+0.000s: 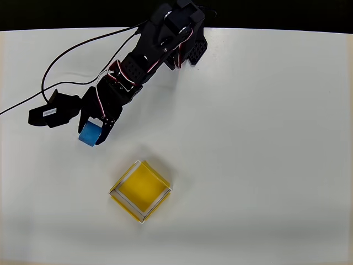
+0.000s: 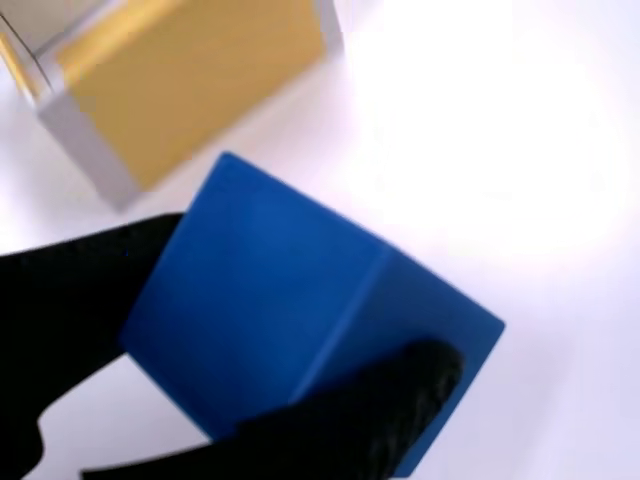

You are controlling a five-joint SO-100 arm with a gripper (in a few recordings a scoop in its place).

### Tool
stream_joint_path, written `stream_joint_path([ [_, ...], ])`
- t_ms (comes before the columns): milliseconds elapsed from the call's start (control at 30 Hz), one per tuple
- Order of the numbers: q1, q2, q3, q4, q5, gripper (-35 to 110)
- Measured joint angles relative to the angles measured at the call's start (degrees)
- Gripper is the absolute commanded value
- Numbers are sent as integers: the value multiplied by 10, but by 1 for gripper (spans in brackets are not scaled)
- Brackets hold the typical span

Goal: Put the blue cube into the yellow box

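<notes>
The blue cube [image 1: 89, 133] sits between the black fingers of my gripper [image 1: 92, 132], left of the table's middle in the overhead view. Seen from the wrist, the blue cube [image 2: 300, 310] fills the centre, with a black finger [image 2: 70, 290] pressed on its left face and the other finger [image 2: 370, 420] across its lower right side. My gripper [image 2: 230, 360] is shut on it. The yellow box [image 1: 140, 190] stands open-topped below and to the right of the cube, apart from it. Its outer wall [image 2: 190, 85] shows at the upper left of the wrist view.
The black arm [image 1: 160, 44] reaches down from the table's top edge. A black cable [image 1: 66, 55] loops across the upper left. The white table [image 1: 265, 138] stretches bare to the right of the arm and box.
</notes>
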Motion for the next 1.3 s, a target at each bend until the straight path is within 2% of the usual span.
stream_joint_path([
  [267,-113,10,-25,-71,-11,16],
  [567,-192,-32,-121,-115,-16,16],
  [867,-212,-134,-202,-120,25,17],
  [1300,-230,-218,-227,-116,133,16],
])
